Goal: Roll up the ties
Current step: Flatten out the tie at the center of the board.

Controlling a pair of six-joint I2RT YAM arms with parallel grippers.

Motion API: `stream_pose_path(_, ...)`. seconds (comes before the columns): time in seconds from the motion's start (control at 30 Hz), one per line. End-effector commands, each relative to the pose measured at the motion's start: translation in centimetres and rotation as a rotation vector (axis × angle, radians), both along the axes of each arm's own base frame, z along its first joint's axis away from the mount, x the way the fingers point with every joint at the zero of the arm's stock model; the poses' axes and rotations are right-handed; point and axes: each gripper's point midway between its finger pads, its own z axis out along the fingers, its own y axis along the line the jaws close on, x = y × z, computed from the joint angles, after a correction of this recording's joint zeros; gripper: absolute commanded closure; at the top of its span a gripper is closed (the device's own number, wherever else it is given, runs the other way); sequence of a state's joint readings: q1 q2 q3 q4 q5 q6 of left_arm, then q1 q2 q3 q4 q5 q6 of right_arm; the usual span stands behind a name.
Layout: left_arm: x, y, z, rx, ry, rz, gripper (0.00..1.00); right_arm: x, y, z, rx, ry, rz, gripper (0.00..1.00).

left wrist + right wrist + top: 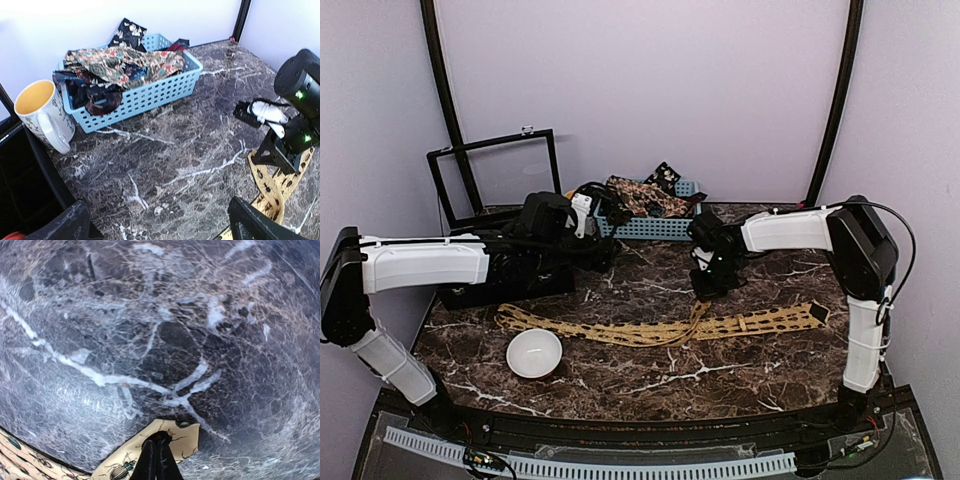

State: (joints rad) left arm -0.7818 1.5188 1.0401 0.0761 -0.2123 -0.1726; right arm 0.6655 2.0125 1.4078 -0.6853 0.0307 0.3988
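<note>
Flat mustard tie [610, 333] on bench [650, 270], long axis left-right, kinked near middle. right gripper [156, 440] clenched on tie tip, right at it. left gripper [157, 220] released, farther off near basket [150, 95].

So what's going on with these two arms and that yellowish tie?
The right hand pinches the mustard tie at the tip of its narrow end. The rest lies flat on the marble table, not yet rolled. The left hand hangs open near the blue basket of other ties, holding nothing.
</note>
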Motion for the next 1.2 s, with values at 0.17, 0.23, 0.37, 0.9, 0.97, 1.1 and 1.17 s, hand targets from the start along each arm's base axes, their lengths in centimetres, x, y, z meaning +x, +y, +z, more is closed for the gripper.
stream_pose_path(0.17,1.6,-0.3,0.6,-0.014,-0.020,0.013,0.01,2.5,1.0,6.5,0.183,-0.134,-0.091,1.00)
stream_pose_path(0.23,1.4,-1.4,0.4,-0.001,-0.002,-0.046,0.01,3.3,0.2,8.8,0.248,-0.175,-0.140,1.00)
stream_pose_path(0.37,0.4,-4.2,-0.9,0.023,0.035,-0.184,0.01,3.7,-1.7,10.5,0.307,-0.204,-0.200,1.00)
stream_pose_path(0.9,-1.7,-6.4,-4.0,0.127,0.082,-0.212,0.01,1.7,-1.0,3.0,0.132,-0.034,-0.100,0.52)
stream_pose_path(0.97,-1.7,-6.2,-4.1,0.133,0.082,-0.209,0.01,1.5,-0.8,1.9,0.096,-0.022,-0.086,0.52)
stream_pose_path(1.1,-1.7,-6.0,-3.9,0.143,0.072,-0.206,0.01,1.0,-0.5,0.0,0.024,-0.001,-0.053,0.53)
stream_pose_path(1.17,-1.6,-5.8,-3.8,0.151,0.064,-0.201,0.01,0.8,-0.4,-0.3,-0.019,-0.013,-0.026,0.55)
